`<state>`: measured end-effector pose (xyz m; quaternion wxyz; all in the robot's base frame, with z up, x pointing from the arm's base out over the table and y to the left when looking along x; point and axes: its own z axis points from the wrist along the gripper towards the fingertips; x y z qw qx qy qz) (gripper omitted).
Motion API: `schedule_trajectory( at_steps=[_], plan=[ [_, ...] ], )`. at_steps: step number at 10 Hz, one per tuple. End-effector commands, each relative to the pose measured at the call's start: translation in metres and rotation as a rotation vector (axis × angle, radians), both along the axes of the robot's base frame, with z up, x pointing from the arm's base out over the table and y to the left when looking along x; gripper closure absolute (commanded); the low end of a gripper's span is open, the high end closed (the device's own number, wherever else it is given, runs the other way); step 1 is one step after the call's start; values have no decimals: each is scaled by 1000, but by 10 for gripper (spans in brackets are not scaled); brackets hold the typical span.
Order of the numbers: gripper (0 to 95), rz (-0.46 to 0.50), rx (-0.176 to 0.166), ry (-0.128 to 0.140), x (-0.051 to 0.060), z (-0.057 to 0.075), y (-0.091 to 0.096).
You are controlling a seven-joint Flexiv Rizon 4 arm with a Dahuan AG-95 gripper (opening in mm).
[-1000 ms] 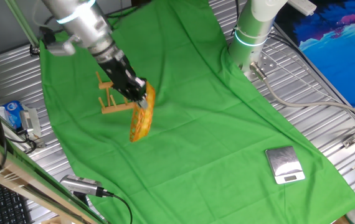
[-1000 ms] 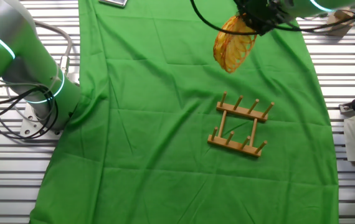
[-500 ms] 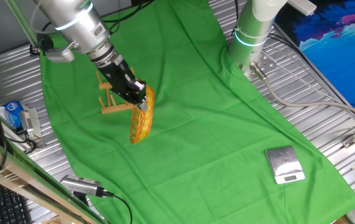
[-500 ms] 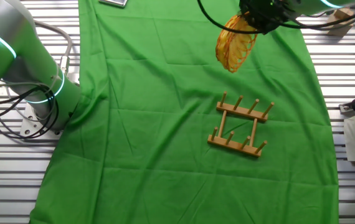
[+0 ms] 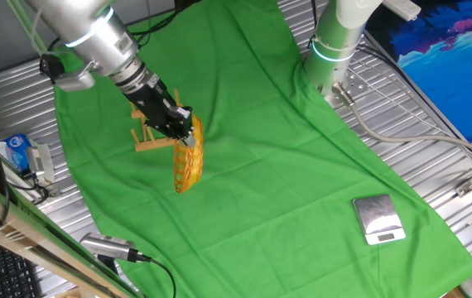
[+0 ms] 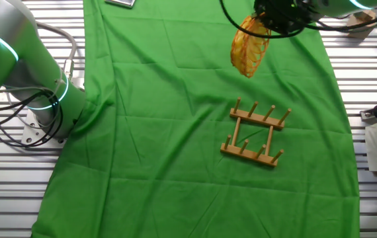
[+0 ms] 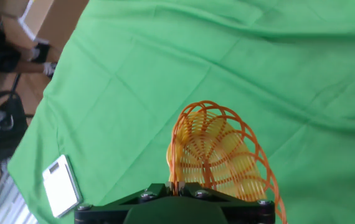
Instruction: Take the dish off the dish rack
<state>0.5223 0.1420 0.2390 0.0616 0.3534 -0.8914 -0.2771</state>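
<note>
**Dish held in the air, clear of the rack**

From where I stand, the gripper (image 5: 185, 132) is clamped on the upper rim of the dish (image 5: 187, 162), which hangs edge-on below it, above the green cloth (image 5: 286, 182) and touching nothing else. In one fixed view the dish hangs just in front of the rack (image 5: 146, 132), partly overlapping it in the line of sight. The other fixed view sorts that out: the dish (image 6: 248, 47) is well apart from the rack (image 6: 254, 135), up near the far edge of the cloth (image 6: 162, 119), with the gripper (image 6: 268, 20) gripping it from above.

The rack stands upright on the cloth, its pegs bare, with no dish in any slot.

Looking along the fingers in the hand view, the dish (image 7: 218, 158) fills the lower middle. Its open weave of orange ribs curves away from the gripper (image 7: 177, 190), whose dark body pinches the near rim. Behind it there is only the creased cloth (image 7: 165, 74).

A silver scale (image 5: 378, 219) lies flat on the cloth near the corner of the surface, well away from both dish and rack; the hand view catches it too, at lower left (image 7: 61, 185). A second arm's base (image 5: 335, 45) with a glowing ring stands at the far side of the cloth.
</note>
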Motion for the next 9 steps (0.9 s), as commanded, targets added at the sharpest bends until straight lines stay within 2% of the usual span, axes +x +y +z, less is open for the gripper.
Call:
schedule_trajectory(
  at_steps=[1, 3, 4, 5, 8, 9],
  plan=[
    [950, 17, 0, -15, -3, -1, 0],
    [950, -2, -21, -17, -3, -1, 0],
    [950, -38, -39, -27, 0, -5, 15],
    [950, -58, -55, -52, 2, -9, 30],
    [950, -136, -68, -72, 2, -20, 59],
    [950, -153, -69, -86, 2, -23, 64]
  ],
)
